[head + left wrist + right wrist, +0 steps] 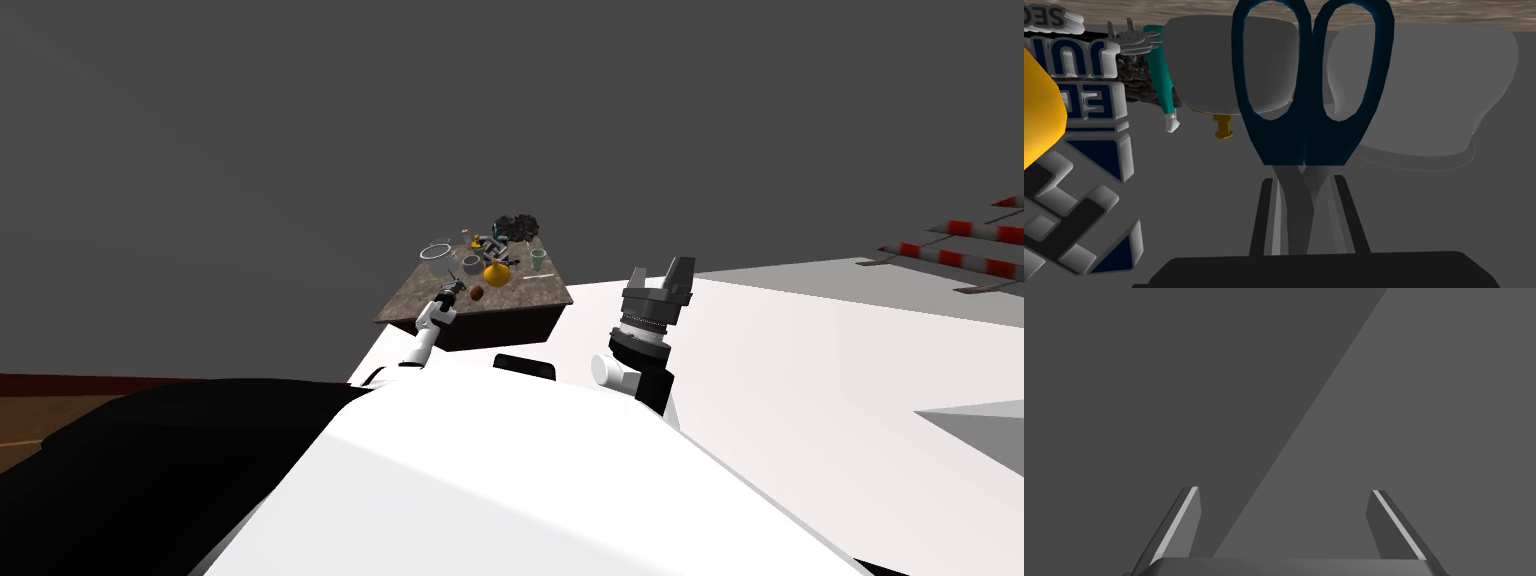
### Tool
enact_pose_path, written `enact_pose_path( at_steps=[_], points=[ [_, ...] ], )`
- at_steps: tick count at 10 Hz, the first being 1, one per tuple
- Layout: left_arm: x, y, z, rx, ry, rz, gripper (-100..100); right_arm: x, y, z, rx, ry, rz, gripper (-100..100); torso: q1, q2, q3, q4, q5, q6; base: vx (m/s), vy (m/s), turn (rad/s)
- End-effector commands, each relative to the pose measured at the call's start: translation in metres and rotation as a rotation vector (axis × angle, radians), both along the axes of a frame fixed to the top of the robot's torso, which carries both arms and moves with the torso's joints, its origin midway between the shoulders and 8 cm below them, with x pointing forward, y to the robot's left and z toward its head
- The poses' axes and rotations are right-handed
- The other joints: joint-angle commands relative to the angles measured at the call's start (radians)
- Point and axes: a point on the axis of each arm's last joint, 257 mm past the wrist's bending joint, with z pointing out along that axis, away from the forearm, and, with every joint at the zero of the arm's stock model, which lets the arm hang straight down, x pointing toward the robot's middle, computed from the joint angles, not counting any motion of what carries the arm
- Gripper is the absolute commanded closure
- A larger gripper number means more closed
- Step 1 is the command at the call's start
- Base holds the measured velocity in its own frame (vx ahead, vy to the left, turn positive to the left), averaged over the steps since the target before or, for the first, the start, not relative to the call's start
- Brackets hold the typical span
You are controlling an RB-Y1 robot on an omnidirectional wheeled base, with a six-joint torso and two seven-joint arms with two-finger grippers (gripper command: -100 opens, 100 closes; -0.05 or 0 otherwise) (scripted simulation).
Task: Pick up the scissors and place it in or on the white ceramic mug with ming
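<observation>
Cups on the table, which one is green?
The pale green cup, standing alone toward the table's right edge. The other two, the small cup and the big cup, are grey and stand on the left.

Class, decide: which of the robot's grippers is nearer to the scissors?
Left. The left gripper is shut on the scissors at the table; the right gripper stands open, off to the side of the table.

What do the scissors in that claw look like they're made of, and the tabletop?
The scissors: the handles are dark blue with a soft sheen, so probably plastic. The blades are plain flat grey, likely metal, though nothing glints. The tabletop: mottled brown speckle, stone-like, but it could be a printed surface.
</observation>
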Motion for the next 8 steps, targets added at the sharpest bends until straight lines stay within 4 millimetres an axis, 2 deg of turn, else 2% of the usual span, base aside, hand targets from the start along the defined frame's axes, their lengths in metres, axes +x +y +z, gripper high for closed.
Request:
enact_pose_path(
  at_steps=[1, 5, 8],
  points=[
    [0.004, 0.014, 0.006, 0.004, 0.004, 0.028, 100, 0.000, 0.000, 0.000, 0.000, 0.000, 0.000, 0, 0.000, 0.000, 0.000, 0.000, 0.000, 0.000, -0.187, 0.017, -0.271],
    [0.017, 0.048, 0.029, 0.012, 0.005, 0.102, 100, 0.000, 0.000, 0.000, 0.000, 0.000, 0.000, 0, 0.001, -0.006, -0.003, -0.001, 0.000, 0.001, -0.135, -0.007, -0.329],
    [0.026, 0.078, 0.048, 0.008, 0.007, 0.169, 100, 0.000, 0.000, 0.000, 0.000, 0.000, 0.000, 0, 0.003, -0.014, -0.008, -0.002, 0.001, 0.001, -0.010, -0.005, -0.271]
  ],
)
